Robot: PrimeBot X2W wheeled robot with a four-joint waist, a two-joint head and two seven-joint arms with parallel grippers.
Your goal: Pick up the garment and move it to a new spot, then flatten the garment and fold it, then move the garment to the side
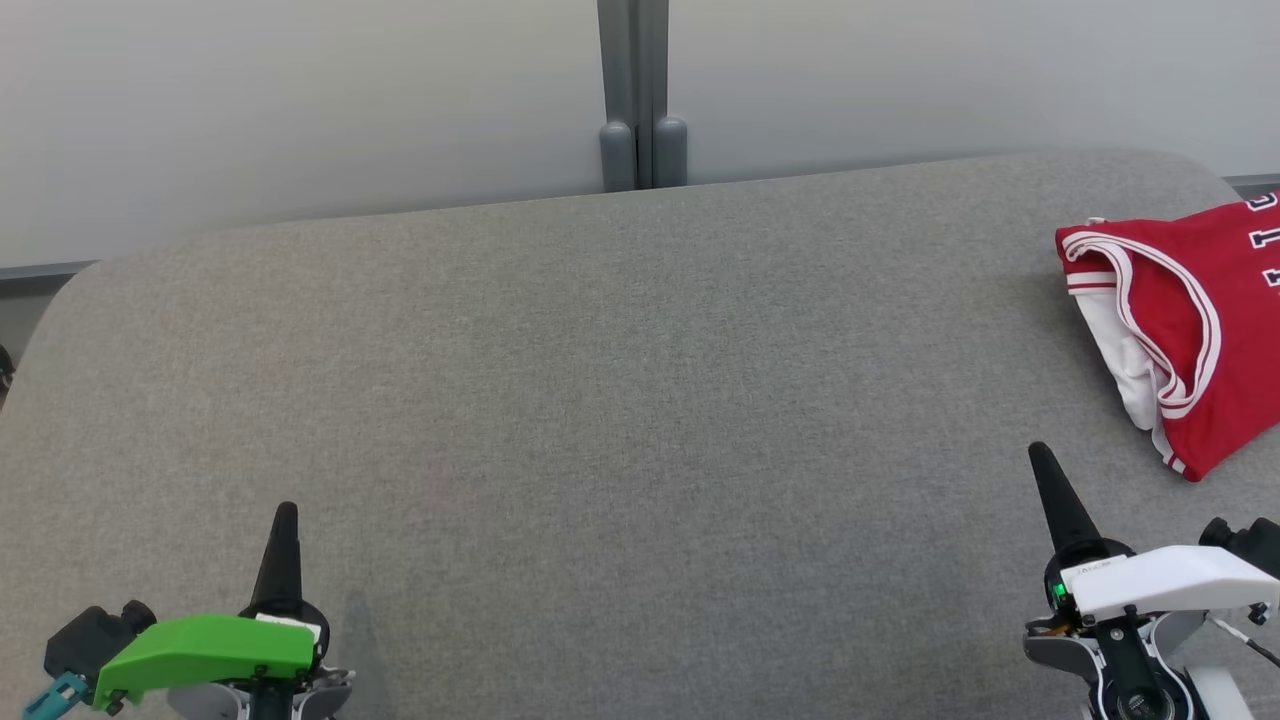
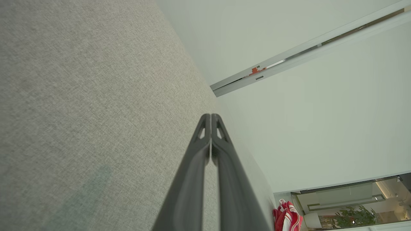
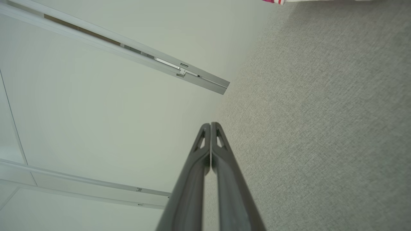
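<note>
Head view: the red-and-white garment (image 1: 1200, 330) lies on the grey bench (image 1: 600, 380) at 3 o'clock. The left pincer (image 1: 285, 520) sits at 7 o'clock and the right pincer (image 1: 1042, 462) at 5 o'clock.

Left wrist view: the left pincer's jaws are pressed together, with the garment at 5 o'clock.

Right wrist view: the right pincer's jaws are pressed together over the bench.
</note>
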